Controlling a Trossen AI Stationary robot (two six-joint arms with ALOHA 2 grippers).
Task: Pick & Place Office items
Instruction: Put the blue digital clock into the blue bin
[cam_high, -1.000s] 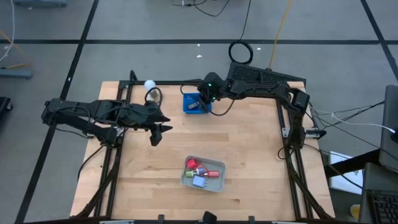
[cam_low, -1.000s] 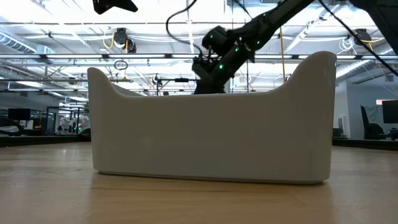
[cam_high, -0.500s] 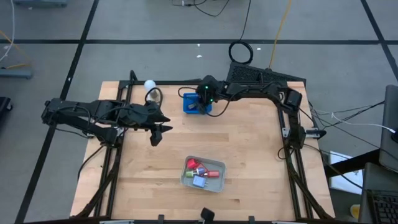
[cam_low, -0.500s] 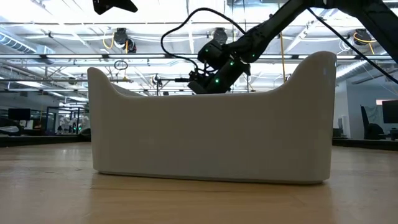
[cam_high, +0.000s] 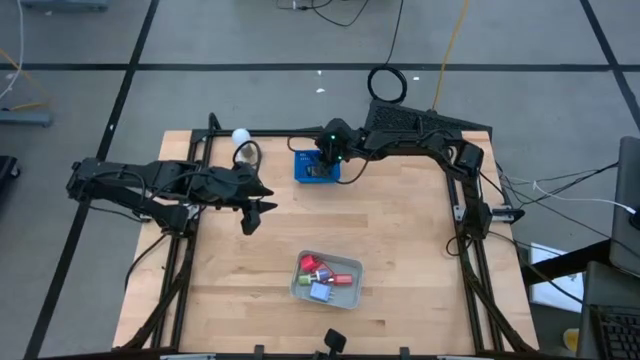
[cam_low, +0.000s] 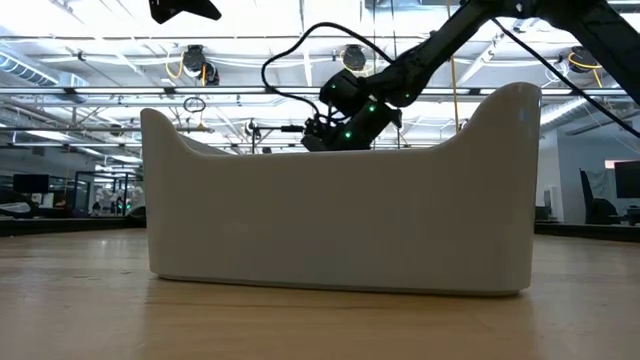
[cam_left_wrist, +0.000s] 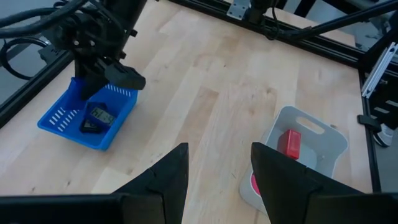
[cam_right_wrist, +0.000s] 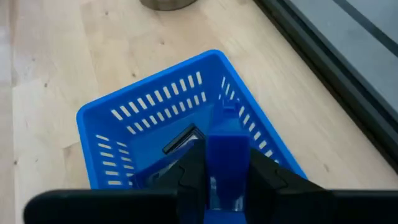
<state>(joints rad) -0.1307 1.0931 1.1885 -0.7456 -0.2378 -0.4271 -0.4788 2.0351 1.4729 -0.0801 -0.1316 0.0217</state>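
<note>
Right wrist view alone: blue piece (cam_right_wrist: 226, 163) gripped.

You are looking at a robotics lab or industrial test hall. The wooden table (cam_high: 400, 240) stands in a black metal frame (cam_high: 470, 250) on a grey floor marked with dark lines (cam_high: 320, 67), and cables (cam_high: 390, 30) trail across it. Across the table, the low view shows a big open hall with ceiling trusses (cam_low: 90, 92), striplights and monitors (cam_low: 25, 183) on distant desks.
</note>
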